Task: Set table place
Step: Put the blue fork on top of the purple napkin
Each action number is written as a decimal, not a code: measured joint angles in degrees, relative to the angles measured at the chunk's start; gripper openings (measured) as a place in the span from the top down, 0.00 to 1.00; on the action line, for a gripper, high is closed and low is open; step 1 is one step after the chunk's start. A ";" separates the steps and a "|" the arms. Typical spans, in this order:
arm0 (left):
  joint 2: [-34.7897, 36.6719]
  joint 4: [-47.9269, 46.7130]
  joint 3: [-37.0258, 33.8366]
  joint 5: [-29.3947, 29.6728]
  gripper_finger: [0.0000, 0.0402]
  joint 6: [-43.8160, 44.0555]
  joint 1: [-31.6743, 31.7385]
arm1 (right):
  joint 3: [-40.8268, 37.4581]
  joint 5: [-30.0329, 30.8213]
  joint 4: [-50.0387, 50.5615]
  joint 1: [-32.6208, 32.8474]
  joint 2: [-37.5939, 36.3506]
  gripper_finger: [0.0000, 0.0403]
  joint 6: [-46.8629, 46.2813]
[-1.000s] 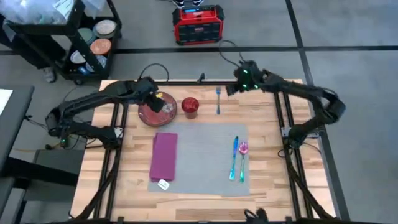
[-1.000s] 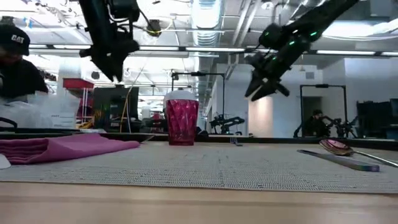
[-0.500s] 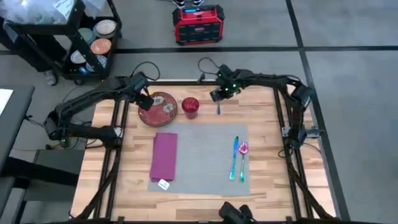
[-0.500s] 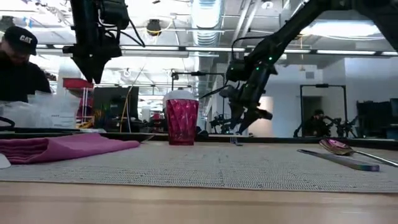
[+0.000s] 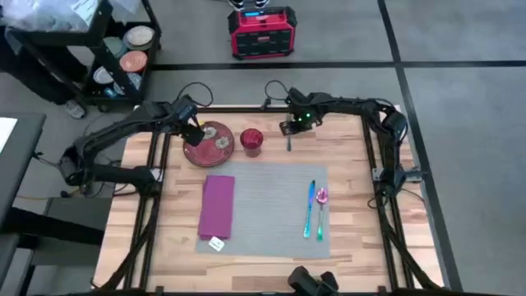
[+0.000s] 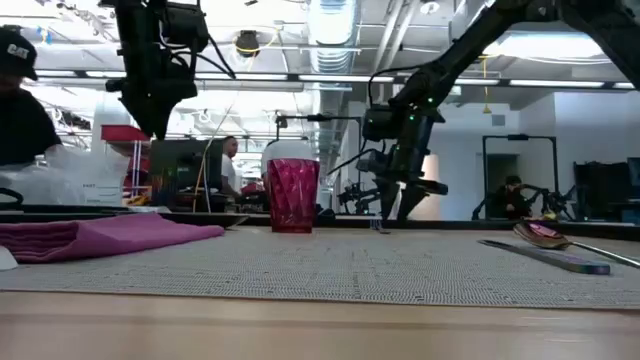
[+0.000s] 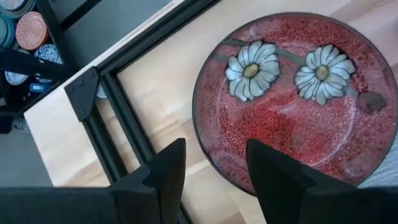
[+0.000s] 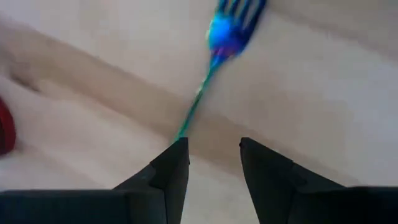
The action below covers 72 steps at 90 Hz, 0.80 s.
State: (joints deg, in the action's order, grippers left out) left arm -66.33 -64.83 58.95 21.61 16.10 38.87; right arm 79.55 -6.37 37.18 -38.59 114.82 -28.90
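Note:
A red plate with daisies (image 5: 208, 144) (image 7: 292, 93) lies on the table (image 5: 353, 247) at the far left, off the grey placemat (image 5: 267, 210). My left gripper (image 5: 191, 131) (image 7: 214, 168) hovers open above the plate's left rim, well clear of it in the low view (image 6: 150, 100). A blue fork (image 5: 288, 138) (image 8: 214, 62) lies on the wood beyond the placemat. My right gripper (image 5: 292, 125) (image 8: 213, 158) stands open low over its handle (image 6: 395, 205). A red cup (image 6: 292, 195) stands between plate and fork. On the placemat lie a magenta napkin (image 5: 217, 205), a knife (image 5: 309, 210) and a spoon (image 5: 320, 205).
A black shelf cart (image 5: 115, 49) with dishes stands beyond the table's far left corner, and a red box (image 5: 261, 33) sits on the floor behind the table. A person (image 6: 20, 100) is at the left. A white tag (image 5: 216, 243) lies at the placemat's near edge.
My right gripper has swung from the far right toward the table's left and come down over the fork, staying open. My left gripper has shifted a little from over the plate's middle toward its left rim.

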 joint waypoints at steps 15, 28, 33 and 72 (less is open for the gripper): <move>0.01 0.09 -1.15 -0.02 0.62 0.25 -0.02 | 0.00 -0.69 -1.61 -0.24 0.55 0.67 -1.20; 0.01 0.34 -1.33 -0.02 0.62 0.42 -0.02 | 1.83 -1.87 -1.60 -0.13 2.53 0.67 -1.71; 0.01 0.49 -1.33 -0.04 0.62 0.17 -0.02 | 3.51 -2.98 -0.96 0.04 4.15 0.67 -1.72; 0.01 1.88 -1.37 -0.04 0.62 -1.53 -0.02 | 19.96 -1.58 15.21 2.08 13.89 0.98 -0.18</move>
State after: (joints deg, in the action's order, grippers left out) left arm -66.32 -62.95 57.58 21.56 14.57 38.85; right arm 99.51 -7.95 52.39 -36.51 128.71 -29.08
